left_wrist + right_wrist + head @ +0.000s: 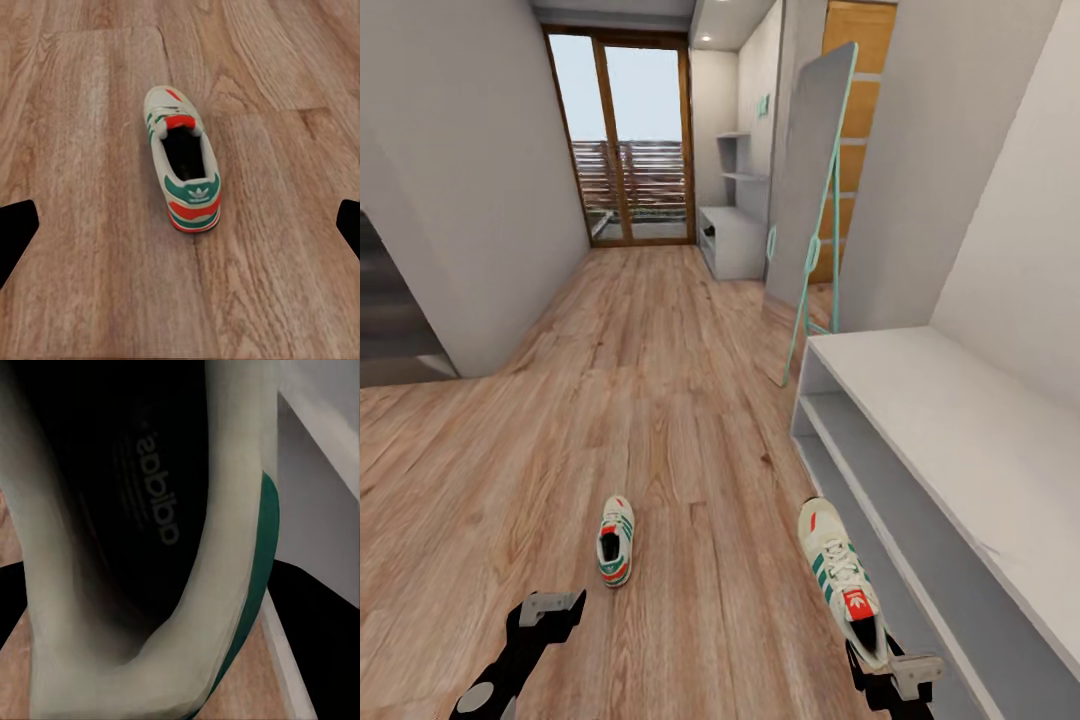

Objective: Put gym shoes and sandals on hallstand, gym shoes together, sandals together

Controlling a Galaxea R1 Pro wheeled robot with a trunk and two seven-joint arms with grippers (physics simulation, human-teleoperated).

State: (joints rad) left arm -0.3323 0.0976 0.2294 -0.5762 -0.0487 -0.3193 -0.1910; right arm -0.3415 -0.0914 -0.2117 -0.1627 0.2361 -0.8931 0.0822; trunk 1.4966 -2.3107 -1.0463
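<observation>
Right pincer: my right gripper (880, 665) sat at about 5 o'clock in the head view, clamped on the heel collar of one gym shoe (844, 583). The right wrist view looked straight down into that shoe's dark insole (142, 495), so I judged one finger was on each side of the heel, both outside the shoe, which is why the shoe hung toe-forward from the heel.

Held shoe: it pointed toward 12 o'clock, just beside the front edge of the near white bench (920, 420) at 3 o'clock. I could not tell whether its sole touched the corridor floor (660, 380) or was lifted clear.

Left pincer: my left gripper (550, 606) at 7 o'clock was spread wide and empty, both fingertips at the edges of its wrist view with the second gym shoe between them. It hovered behind the second gym shoe (182, 169), lined up on the heel, I judged for the same collar grasp.

Second shoe: upright on the floor at 6 o'clock, toe away from me, apart from the left gripper and well apart from the held shoe.

Hallstand (732, 240): far down the corridor at about 1 o'clock, beside the glass door (628, 140), its stepped wall shelves above it. I took that, not the near bench, as the target, so a drive lay ahead.

Mirror (810, 190): leaning against the wall at 1 o'clock.

Sandals: none placed yet, as far as I could judge.
</observation>
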